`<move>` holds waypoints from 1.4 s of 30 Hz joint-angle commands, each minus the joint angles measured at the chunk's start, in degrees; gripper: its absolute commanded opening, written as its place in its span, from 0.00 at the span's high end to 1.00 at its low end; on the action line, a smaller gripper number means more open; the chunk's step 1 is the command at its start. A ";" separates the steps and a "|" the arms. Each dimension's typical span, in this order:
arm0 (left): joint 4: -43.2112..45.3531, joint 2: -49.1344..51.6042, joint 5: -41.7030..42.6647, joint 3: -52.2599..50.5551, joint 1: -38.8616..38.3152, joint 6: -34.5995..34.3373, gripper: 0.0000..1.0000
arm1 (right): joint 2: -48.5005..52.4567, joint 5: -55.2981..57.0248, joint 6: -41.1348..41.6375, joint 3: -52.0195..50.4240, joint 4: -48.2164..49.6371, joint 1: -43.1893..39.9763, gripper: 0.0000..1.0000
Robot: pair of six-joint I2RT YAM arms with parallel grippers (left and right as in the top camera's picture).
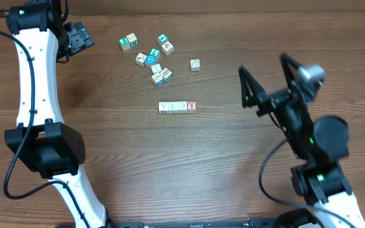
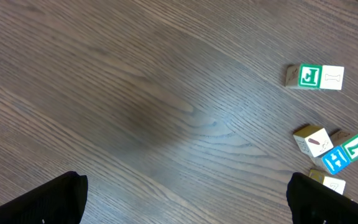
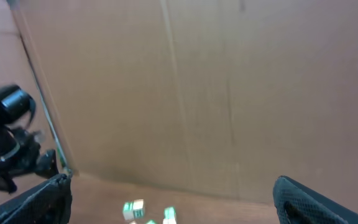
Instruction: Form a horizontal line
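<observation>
Right pincer (image 1: 262, 64): jaws spread wide, nothing between them, over right side of bench (image 1: 220, 158). Mid-bench: horizontal line (image 1: 177, 107), four pale cubes touching, red-lettered cube at right end. Beyond: loose teal-and-white cubes (image 1: 154, 57), scattered. Far left: left pincer (image 2: 185, 190) spread, empty.

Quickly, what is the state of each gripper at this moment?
The left gripper is open, holding nothing.
The right gripper is open, holding nothing.

Horizontal line (image 1: 177, 107) of 4 touching pale cubes, red-lettered right end
</observation>
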 commanded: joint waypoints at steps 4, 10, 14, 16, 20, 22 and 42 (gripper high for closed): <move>-0.15 -0.55 -0.55 0.79 0.09 1.09 0.00 | -9.86 -0.83 0.33 -7.19 4.11 -2.54 0.00; -0.15 -0.55 -0.52 0.79 0.09 1.09 0.01 | -20.33 -0.87 0.33 -13.64 3.39 -2.93 0.00; -0.15 -0.55 -0.55 0.79 0.09 1.09 0.00 | -27.04 -0.87 0.33 -17.99 2.64 -3.15 0.00; -0.15 -0.55 -0.52 0.79 0.09 1.09 0.01 | -29.86 -0.87 0.33 -20.02 2.71 -3.56 0.00; -0.15 -0.55 -0.52 0.79 0.09 1.09 0.01 | -34.34 -0.87 0.33 -23.37 2.75 -4.33 0.00; -0.15 -0.55 -0.52 0.79 0.09 1.09 0.00 | -36.20 -0.83 0.31 -24.63 2.97 -4.42 0.00; -0.15 -0.55 -0.55 0.79 0.09 1.09 0.01 | -47.95 -0.37 0.31 -37.55 5.49 -8.41 0.00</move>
